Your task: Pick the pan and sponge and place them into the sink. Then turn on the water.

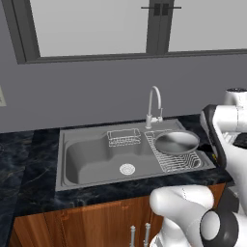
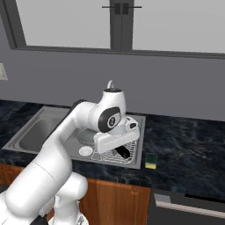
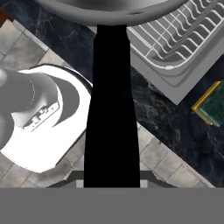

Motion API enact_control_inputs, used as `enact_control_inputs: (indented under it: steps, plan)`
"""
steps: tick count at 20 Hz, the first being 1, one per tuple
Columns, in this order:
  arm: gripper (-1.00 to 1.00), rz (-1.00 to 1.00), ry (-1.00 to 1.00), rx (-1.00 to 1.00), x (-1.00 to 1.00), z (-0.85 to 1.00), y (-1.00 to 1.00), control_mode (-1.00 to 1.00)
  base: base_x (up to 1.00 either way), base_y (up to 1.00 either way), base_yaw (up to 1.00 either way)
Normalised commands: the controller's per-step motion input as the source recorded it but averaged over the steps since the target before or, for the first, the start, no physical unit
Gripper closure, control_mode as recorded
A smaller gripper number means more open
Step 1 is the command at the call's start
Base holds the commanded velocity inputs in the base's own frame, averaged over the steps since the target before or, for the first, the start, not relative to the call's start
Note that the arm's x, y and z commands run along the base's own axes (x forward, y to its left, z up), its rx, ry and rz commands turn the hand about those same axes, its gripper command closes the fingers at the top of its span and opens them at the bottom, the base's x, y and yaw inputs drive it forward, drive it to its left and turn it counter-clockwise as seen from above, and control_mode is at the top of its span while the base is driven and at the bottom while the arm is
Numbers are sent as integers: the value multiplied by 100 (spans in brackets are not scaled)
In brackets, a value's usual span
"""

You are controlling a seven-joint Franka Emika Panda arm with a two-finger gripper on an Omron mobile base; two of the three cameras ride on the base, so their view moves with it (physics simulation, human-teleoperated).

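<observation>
The silver-grey pan (image 1: 176,141) hovers over the wire dish rack (image 1: 179,162) at the right end of the sink (image 1: 62,159). Its long black handle (image 3: 111,109) runs straight down the hand view into my gripper (image 3: 111,178), which is shut on it. From the right base view, my gripper (image 2: 119,147) hangs over the sink's right front corner with the handle's black end (image 2: 124,153) sticking out. The yellow and green sponge (image 2: 151,160) lies on the dark counter just right of the sink, also seen as the sponge (image 3: 213,105) at the hand view's right edge.
A tall curved faucet (image 1: 153,103) stands behind the basin, with no stream showing. A small wire basket (image 1: 124,137) hangs at the back and the round drain (image 1: 127,169) sits mid-basin. Dark marble counter (image 2: 189,145) stretches right. My own arm (image 2: 66,140) crosses the sink.
</observation>
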Motion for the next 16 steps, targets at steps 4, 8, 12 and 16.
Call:
enact_control_inputs:
  steps: [4,8,12,16]
  plan:
    - [100,-5,-4,-1,-10,5,34,-100,0,0,0]
    - [100,-5,-4,-6,-4,10,36,-100,0,0,0]
    - [100,-6,-2,-5,-8,5,32,-100,0,0,0]
    - [100,-7,0,-5,-10,4,31,-100,0,0,0]
